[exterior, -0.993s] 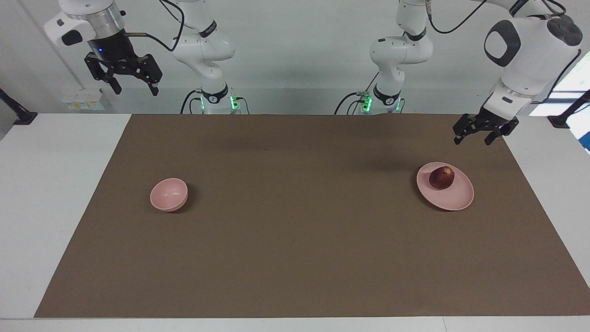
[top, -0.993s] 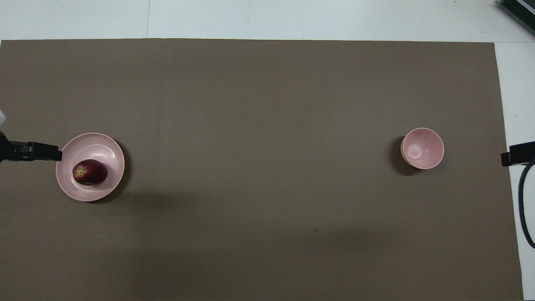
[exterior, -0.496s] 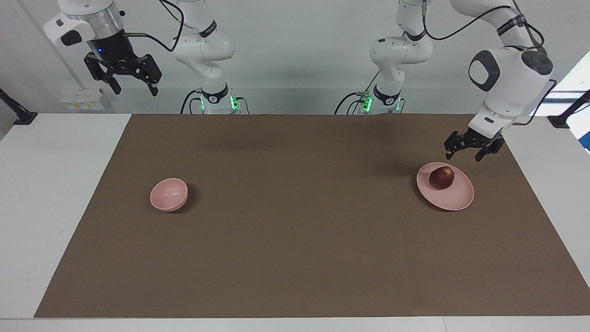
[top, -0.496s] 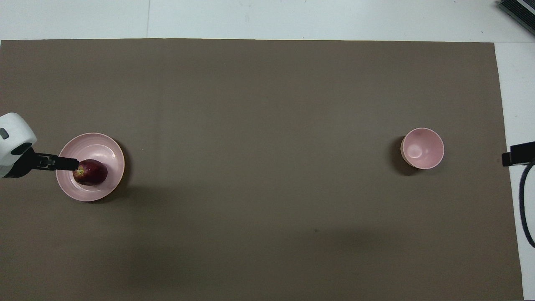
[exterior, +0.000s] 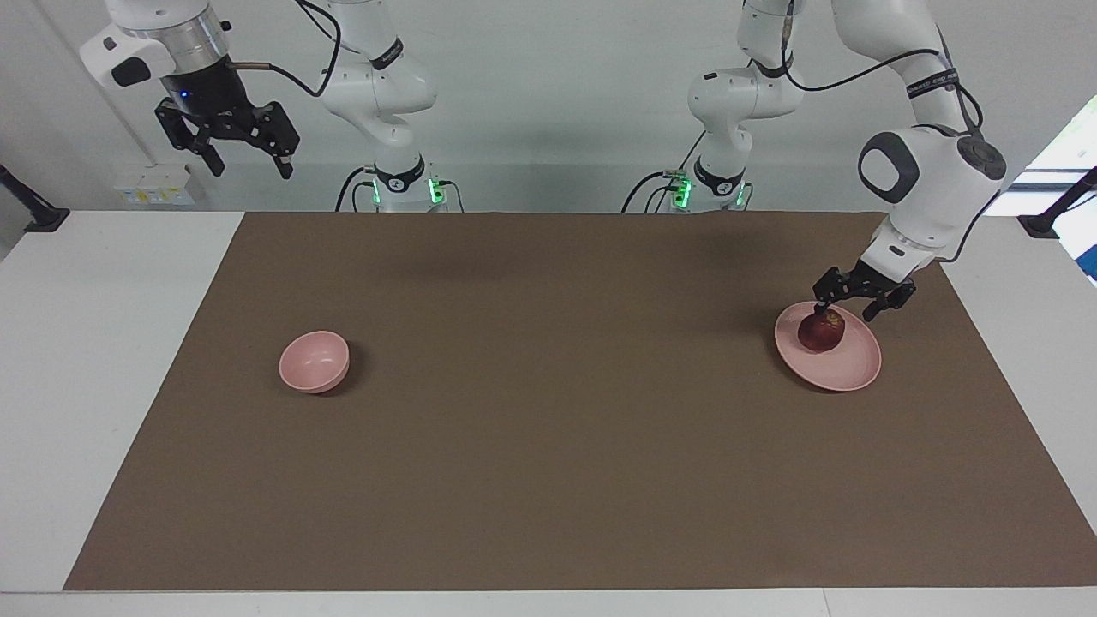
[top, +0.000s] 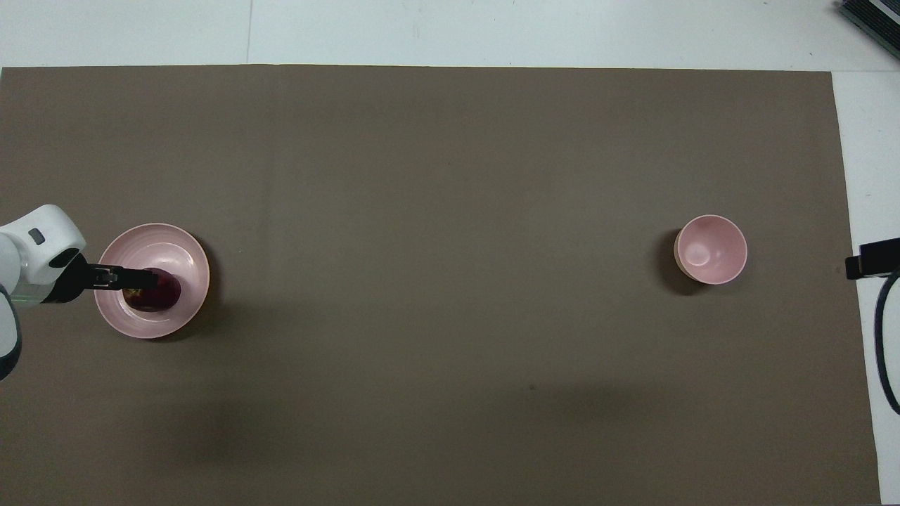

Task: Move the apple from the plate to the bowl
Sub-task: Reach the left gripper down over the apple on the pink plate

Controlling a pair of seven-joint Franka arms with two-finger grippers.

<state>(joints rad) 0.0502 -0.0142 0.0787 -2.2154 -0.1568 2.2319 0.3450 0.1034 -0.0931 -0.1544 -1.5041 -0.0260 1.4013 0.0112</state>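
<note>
The dark red apple [exterior: 821, 334] lies on the pale pink plate [exterior: 844, 373] at the left arm's end of the table. My left gripper [exterior: 846, 310] is open and hangs low over the apple and the plate; one fingertip [exterior: 821, 306] is just above the apple's top. In the overhead view the left gripper [top: 137, 279] covers part of the apple [top: 162, 295] on the plate [top: 169, 242]. The small pink bowl [exterior: 314, 362] stands empty toward the right arm's end; it also shows in the overhead view [top: 710, 249]. My right gripper [exterior: 246, 164] waits open, raised high.
A brown mat [exterior: 548, 463] covers most of the white table. The stretch of mat between the plate and the bowl is bare. The right gripper's tip [top: 872, 258] shows at the edge of the overhead view, off the mat beside the bowl.
My left gripper has come down and moved inward from beside the plate until it is over the apple. The right arm, apple, plate and bowl have not moved.
</note>
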